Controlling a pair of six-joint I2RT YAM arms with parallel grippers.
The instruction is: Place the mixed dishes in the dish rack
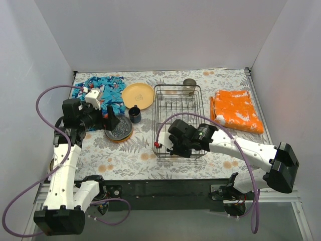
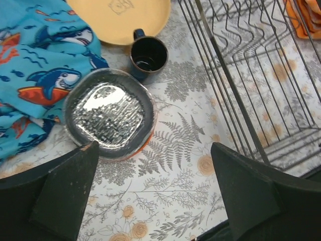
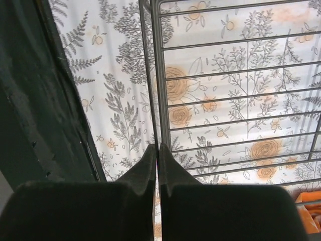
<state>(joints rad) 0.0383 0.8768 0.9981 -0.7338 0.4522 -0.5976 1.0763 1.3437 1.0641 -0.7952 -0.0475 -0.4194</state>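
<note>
The left gripper [image 2: 154, 150] is being held wide open above the dark grey patterned plate [image 2: 108, 113], which is lying left of the dish rack [image 1: 155, 115], just near of the dark blue mug [image 2: 149, 55]. The right gripper [image 3: 157, 150] is being held shut at the rack's near-left rim wire; whether that wire is being pinched cannot be told.

Tablecloth [image 1: 125, 156] is white, covered in grey ferns and pale orange blossoms. Far left, a bright blue cloth [image 2: 35, 60] printed with sharks in blue, white and orange. Next to it a yellow-orange plate [image 1: 138, 95], then a dark blue mug [image 2: 148, 56], near black inside. Dark grey plate [image 2: 109, 113] now, fine speckled pattern, glossy, with the rim of an orange plate [image 2: 142, 147] peeking out beneath. Dish rack [image 1: 177, 86] is black wire. Silvery beige cup [image 1: 189, 86] there too. Over on the right, an orange cloth [image 1: 236, 110] with white blotches
</note>
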